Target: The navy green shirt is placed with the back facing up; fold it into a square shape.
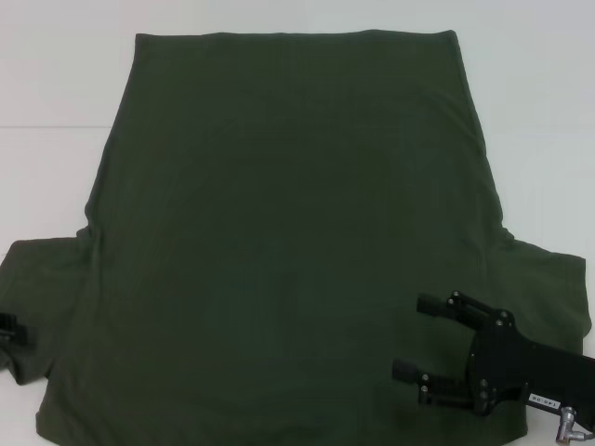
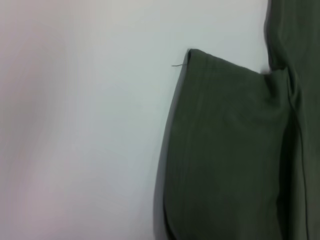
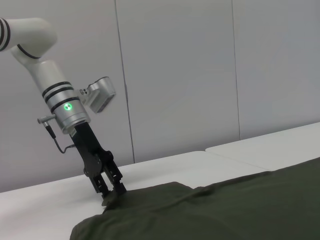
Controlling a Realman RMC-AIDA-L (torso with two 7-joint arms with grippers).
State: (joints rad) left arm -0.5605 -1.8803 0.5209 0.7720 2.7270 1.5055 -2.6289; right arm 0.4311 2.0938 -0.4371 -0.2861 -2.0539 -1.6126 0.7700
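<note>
The navy green shirt [image 1: 279, 232] lies flat on the white table, plain back up, hem at the far side and sleeves spread out at the near side. My right gripper [image 1: 411, 336] is open and hovers over the shirt's near right part, beside the right sleeve [image 1: 548, 288], fingers pointing toward the shirt's middle. My left gripper [image 1: 9, 330] is at the outer edge of the left sleeve [image 2: 230, 150]. In the right wrist view the left gripper [image 3: 110, 194] stands down on that sleeve's edge [image 3: 150, 205], its fingers close together on a small raised peak of cloth.
The white table [image 1: 56, 74] shows bare around the shirt, at the far left and far right. A seam between two tabletops [image 1: 46, 125] runs across the far side. Grey wall panels [image 3: 200, 75] stand behind the table.
</note>
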